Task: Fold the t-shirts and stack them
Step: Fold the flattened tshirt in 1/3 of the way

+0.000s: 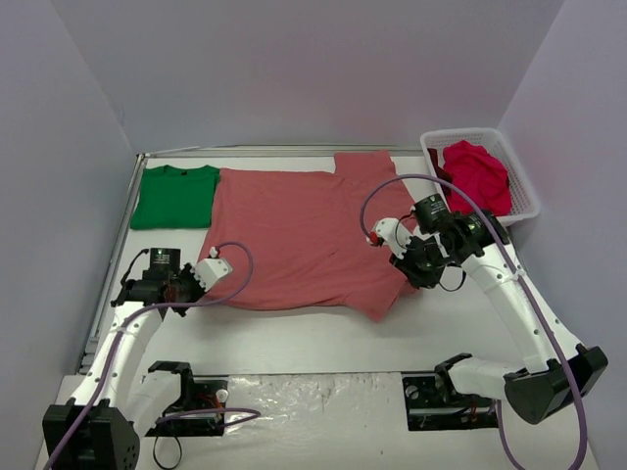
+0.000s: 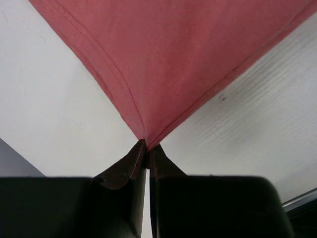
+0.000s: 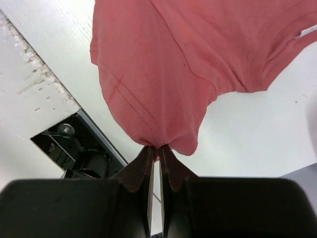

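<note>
Tee (image 1: 294, 235): soft salmon-pink knit, stitched hem corner pinched between left fingers (image 2: 126, 166).

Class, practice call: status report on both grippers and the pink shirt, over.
Left gripper shut on corner of pink t-shirt. Right gripper shut on its bunched edge. Shirt spread on table; nothing blocking.

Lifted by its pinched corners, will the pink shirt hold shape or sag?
Likely floppy: the pink shirt bunches into soft folds where the right tool pinches it. Probably light: the left tool holds it by one thin corner. Spread wide between both grips, its middle would likely sag.
</note>
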`<state>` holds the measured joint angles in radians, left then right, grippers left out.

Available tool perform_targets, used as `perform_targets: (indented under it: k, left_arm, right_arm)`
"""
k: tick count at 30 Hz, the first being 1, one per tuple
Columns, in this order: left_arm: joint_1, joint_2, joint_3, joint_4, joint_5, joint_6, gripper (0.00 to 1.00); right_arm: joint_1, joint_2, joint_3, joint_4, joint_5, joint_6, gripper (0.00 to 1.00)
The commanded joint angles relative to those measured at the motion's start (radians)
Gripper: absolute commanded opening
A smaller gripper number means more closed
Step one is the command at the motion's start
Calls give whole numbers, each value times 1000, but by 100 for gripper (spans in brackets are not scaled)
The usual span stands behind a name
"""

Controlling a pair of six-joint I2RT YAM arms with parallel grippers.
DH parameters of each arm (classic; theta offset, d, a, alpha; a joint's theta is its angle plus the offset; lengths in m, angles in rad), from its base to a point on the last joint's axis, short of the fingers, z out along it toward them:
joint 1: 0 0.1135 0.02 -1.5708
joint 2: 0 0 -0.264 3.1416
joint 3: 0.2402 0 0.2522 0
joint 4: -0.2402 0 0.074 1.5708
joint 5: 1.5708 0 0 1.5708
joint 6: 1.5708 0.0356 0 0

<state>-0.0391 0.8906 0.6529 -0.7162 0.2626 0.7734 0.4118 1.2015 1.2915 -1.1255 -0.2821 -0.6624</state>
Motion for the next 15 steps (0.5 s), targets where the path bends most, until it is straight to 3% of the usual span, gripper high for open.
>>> perform_targets:
  k: [1,15]
  left_arm:
    - [1,44,16,81,-40,-59,2]
    - [5,146,119,201,-154,-125,2]
  right_arm:
    - [-8,47,55,-11,52,-6,0]
    - [-77,351,293,15,78,-59,0]
